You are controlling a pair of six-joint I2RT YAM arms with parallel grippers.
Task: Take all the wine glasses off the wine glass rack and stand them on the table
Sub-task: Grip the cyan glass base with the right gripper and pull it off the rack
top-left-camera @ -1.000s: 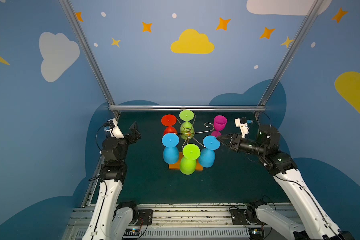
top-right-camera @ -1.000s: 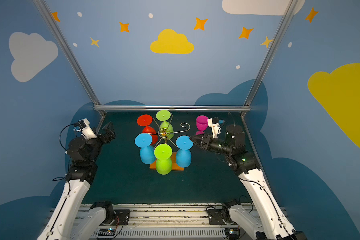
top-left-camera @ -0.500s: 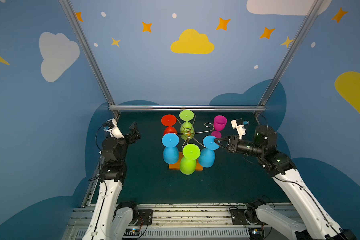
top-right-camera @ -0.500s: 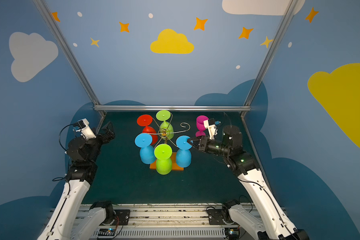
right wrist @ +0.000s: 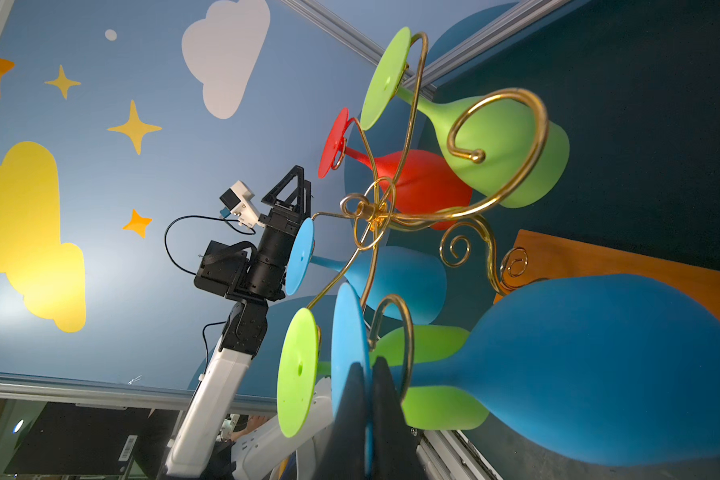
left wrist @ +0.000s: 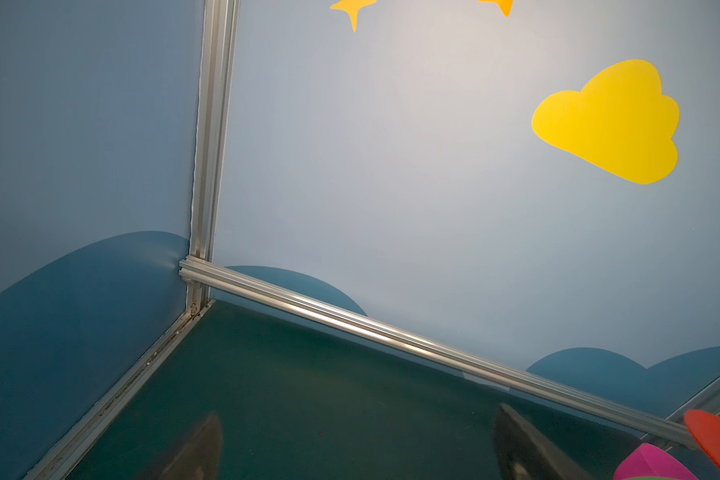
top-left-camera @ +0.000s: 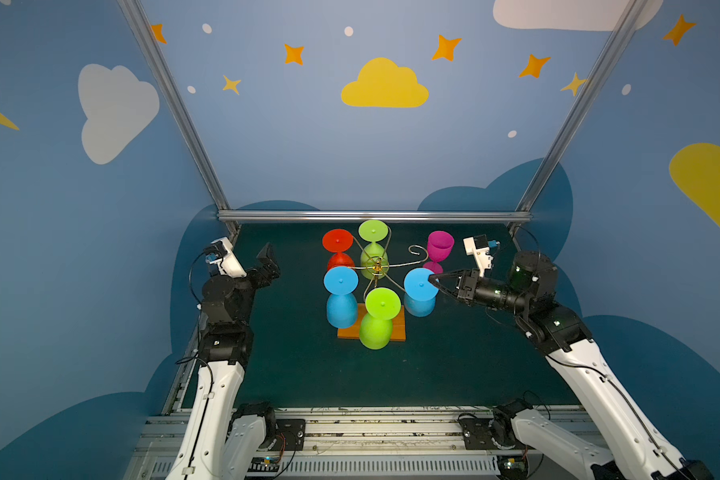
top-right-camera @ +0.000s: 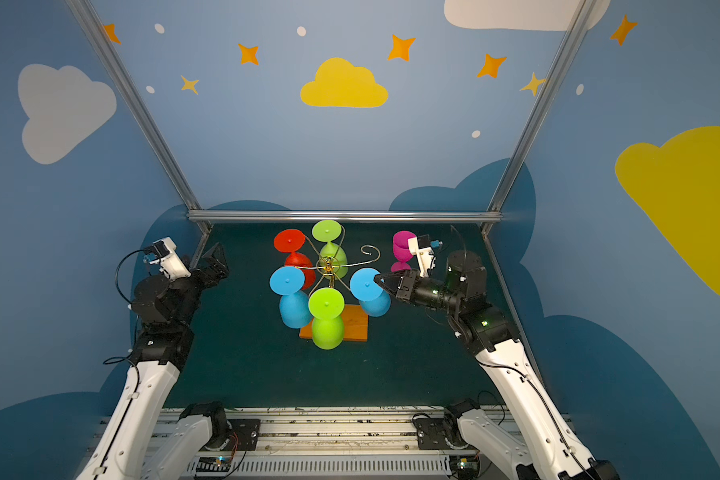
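In both top views the upside-down blue plastic wine glass (top-left-camera: 420,286) hangs on the right side of the thin gold wire rack with a wooden base (top-left-camera: 378,266), stem up and down, foot on top; the right arm (top-left-camera: 491,293) is much nearer, and its jaws reach in sideways to the foot; the right wrist view shows more: those jaws pinch the foot's thin edge, and a gold curl (right wrist: 395,297) hooks the stem; in the left wrist view the left jaws stand wide and hold nothing, and the blue glass is not seen.
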